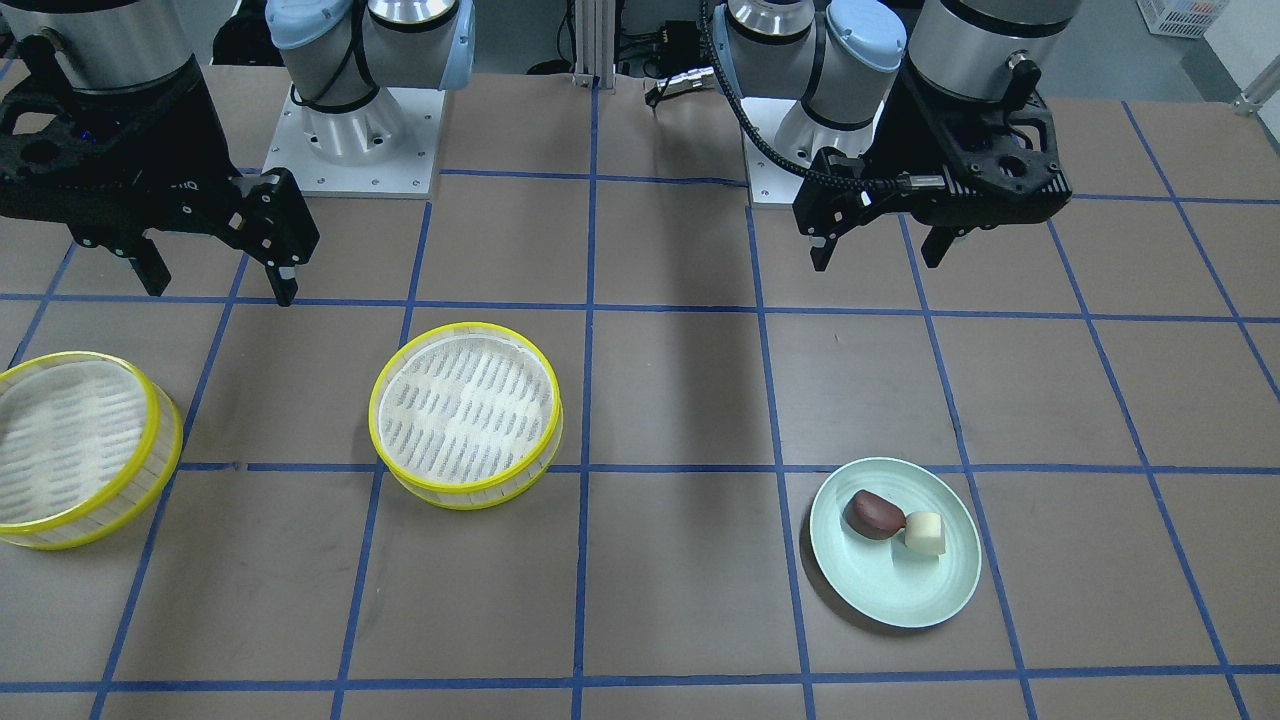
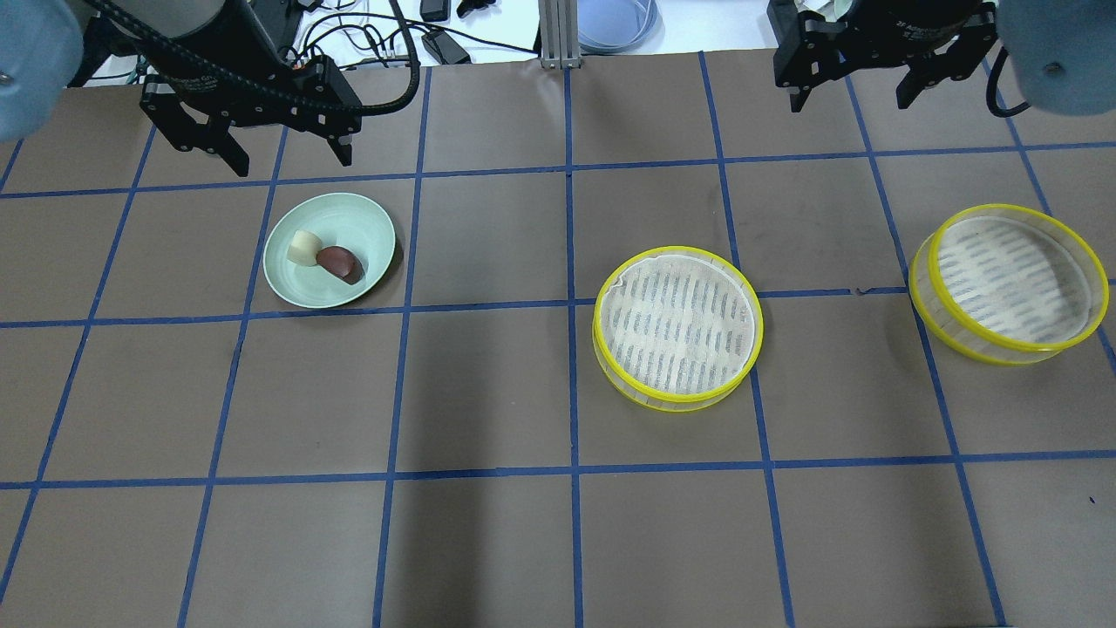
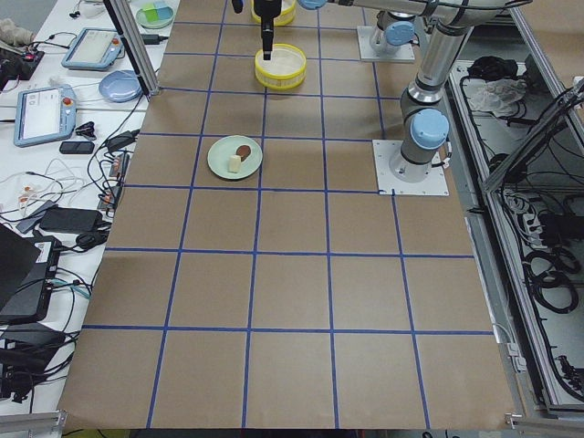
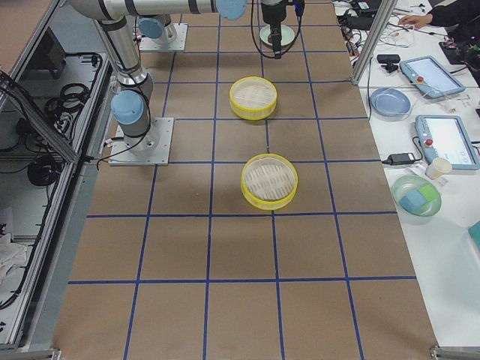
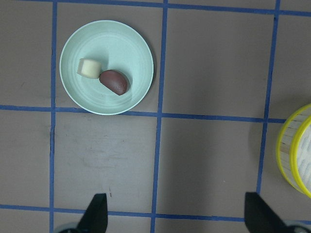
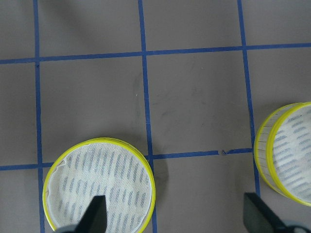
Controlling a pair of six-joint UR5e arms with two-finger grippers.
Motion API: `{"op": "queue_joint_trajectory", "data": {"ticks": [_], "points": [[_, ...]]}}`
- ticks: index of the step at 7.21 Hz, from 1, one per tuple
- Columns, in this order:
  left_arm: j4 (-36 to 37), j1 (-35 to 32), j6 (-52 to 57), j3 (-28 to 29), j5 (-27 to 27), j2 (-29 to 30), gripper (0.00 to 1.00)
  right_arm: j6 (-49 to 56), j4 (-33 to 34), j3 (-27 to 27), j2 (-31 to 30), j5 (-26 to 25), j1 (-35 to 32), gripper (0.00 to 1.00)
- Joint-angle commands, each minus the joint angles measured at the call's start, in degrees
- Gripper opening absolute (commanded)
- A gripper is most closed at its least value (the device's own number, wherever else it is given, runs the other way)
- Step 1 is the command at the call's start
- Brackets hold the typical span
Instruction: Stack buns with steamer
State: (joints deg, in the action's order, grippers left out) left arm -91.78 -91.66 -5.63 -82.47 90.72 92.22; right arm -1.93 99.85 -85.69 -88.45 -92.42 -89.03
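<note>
A reddish-brown bun (image 2: pixel 340 263) (image 1: pixel 875 514) (image 5: pixel 114 81) and a cream-white bun (image 2: pixel 302 249) (image 1: pixel 925 532) (image 5: pixel 89 67) lie touching on a pale green plate (image 2: pixel 357 223) (image 1: pixel 900 595). One steamer tier (image 2: pixel 676 327) (image 1: pixel 465 412) (image 6: pixel 99 191) stands near the table's middle, the other tier (image 2: pixel 1011 283) (image 1: pixel 70 445) (image 6: pixel 286 153) at the robot's far right. Both tiers hold nothing. My left gripper (image 2: pixel 283 157) (image 1: pixel 880 255) (image 5: pixel 175 216) hangs open and empty above the table, short of the plate. My right gripper (image 2: pixel 850 92) (image 1: pixel 220 280) (image 6: pixel 175 216) hangs open and empty, high above the tiers.
The brown table (image 2: pixel 488 392) carries a blue tape grid. The arm bases (image 1: pixel 355 150) (image 1: pixel 800 150) stand at the robot's edge. Cables, tablets and bowls lie on the white side bench (image 4: pixel 435 150) beyond the table's far edge.
</note>
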Motion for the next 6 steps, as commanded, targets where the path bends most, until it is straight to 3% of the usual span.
{"op": "queue_joint_trajectory", "data": {"ticks": [1, 3, 6], "points": [[-0.3, -0.1, 0.6, -0.6, 0.2, 0.1, 1.00, -0.1, 0.2, -0.1, 0.0, 0.5, 0.0, 1.00], [3.4, 5.7, 11.7, -1.3, 0.5, 2.4, 1.00, 0.0, 0.2, -0.1, 0.1, 0.4, 0.0, 1.00], [18.7, 10.3, 19.1, -3.8, 0.7, 15.6, 1.00, 2.2, -0.6, -0.1, 0.2, 0.2, 1.6, 1.00]]}}
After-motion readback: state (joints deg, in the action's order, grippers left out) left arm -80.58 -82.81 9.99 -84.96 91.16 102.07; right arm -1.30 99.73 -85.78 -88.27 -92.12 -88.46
